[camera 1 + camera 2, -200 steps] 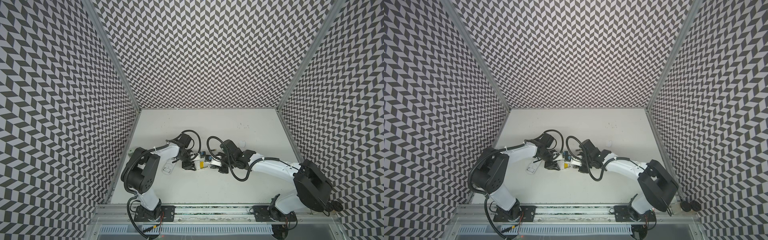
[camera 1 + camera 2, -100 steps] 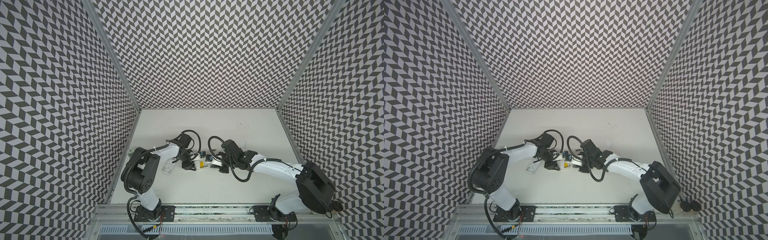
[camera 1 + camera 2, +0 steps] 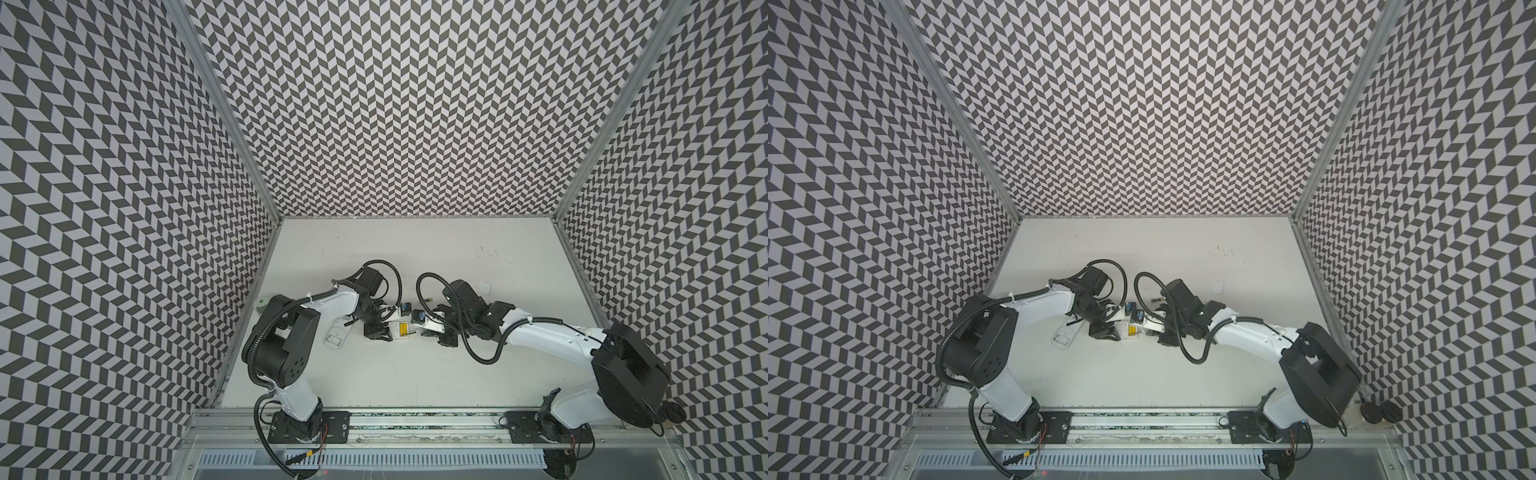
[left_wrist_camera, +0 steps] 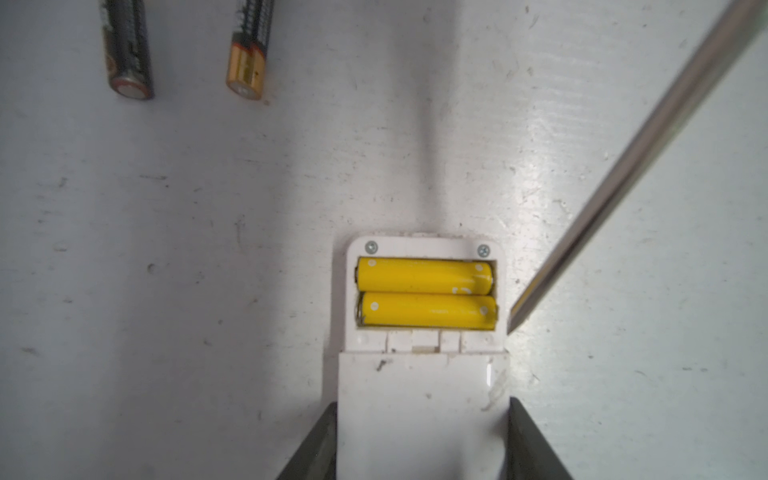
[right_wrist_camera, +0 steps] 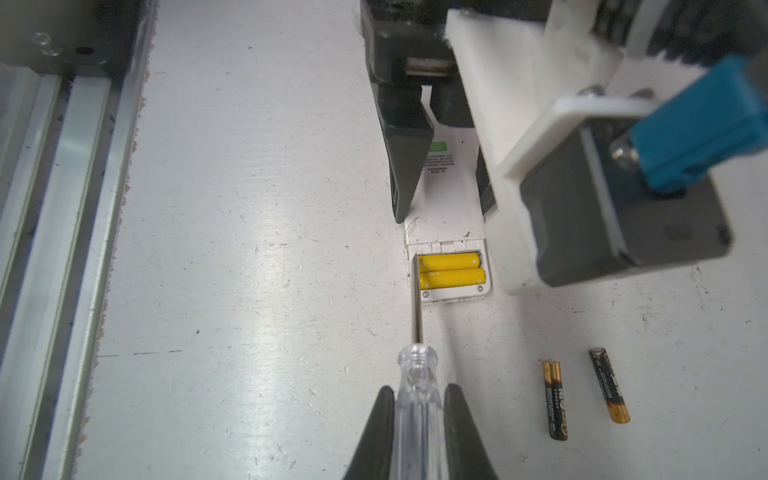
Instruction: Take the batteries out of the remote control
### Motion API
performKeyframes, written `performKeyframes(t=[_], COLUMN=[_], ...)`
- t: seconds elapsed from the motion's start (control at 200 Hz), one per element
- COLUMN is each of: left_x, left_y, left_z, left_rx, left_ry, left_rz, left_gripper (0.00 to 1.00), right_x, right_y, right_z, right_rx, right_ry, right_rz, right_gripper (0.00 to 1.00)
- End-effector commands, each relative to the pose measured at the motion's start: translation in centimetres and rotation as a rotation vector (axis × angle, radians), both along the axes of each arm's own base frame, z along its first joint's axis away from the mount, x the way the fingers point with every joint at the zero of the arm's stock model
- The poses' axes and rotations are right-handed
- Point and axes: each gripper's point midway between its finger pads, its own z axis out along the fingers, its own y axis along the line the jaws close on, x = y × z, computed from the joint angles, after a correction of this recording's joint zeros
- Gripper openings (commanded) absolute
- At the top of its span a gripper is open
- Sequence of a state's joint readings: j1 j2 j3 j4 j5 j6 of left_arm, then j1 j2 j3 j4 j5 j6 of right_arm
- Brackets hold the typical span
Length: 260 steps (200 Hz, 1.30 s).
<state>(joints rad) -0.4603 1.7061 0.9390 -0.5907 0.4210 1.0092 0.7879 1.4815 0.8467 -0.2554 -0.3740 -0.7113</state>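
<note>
Chevron-patterned walls enclose a scuffed white tabletop (image 3: pixel 415 395). In both top views a slim white plastic remote control (image 3: pixel 395 329) lies mid-table where the two arms meet, its battery bay uncovered.

Left wrist view: the left gripper (image 4: pixel 422 444) is clamped across the remote's body. Two plain yellow cylindrical batteries (image 4: pixel 426 276) sit side by side in the bay, and two black, gold-ended batteries (image 4: pixel 129 50) lie loose on the table, well apart from it.

Right wrist view: the right gripper (image 5: pixel 417 401) is clenched on a clear-handled metal screwdriver (image 5: pixel 417 316), whose tip is at the bay's end wall beside the yellow cells. These look light, rigid and smooth, and are probably spring-held. Levering under one end should work better than pinching the rounded sides.
</note>
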Motion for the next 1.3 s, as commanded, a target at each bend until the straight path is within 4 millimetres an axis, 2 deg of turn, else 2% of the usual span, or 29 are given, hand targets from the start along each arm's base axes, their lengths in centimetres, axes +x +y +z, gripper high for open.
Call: performKeyframes(t=[0.0, 0.786, 1.021, 1.297], left_x=[-2.2, -2.2, -2.2, -2.3], left_y=[-0.3, -0.3, -0.3, -0.3], left_z=[-1.3, -1.4, -1.4, -1.4], left_rx=[-0.003, -0.002, -0.001, -0.001], left_ry=[0.067, 0.070, 0.069, 0.071], left_rz=[-0.041, -0.040, -0.040, -0.042], left_gripper=[0.43, 0.43, 0.43, 0.43], right_x=[0.1, 1.2, 0.9, 2.3], right_y=[0.4, 0.1, 0.1, -0.6], right_z=[0.0, -0.4, -0.7, -0.7], right_rx=[0.025, -0.027, -0.040, -0.129], right_ry=[-0.017, -0.048, -0.062, -0.215], right_rz=[0.017, -0.017, -0.006, -0.078], right_gripper=[0.00, 0.00, 0.00, 0.00])
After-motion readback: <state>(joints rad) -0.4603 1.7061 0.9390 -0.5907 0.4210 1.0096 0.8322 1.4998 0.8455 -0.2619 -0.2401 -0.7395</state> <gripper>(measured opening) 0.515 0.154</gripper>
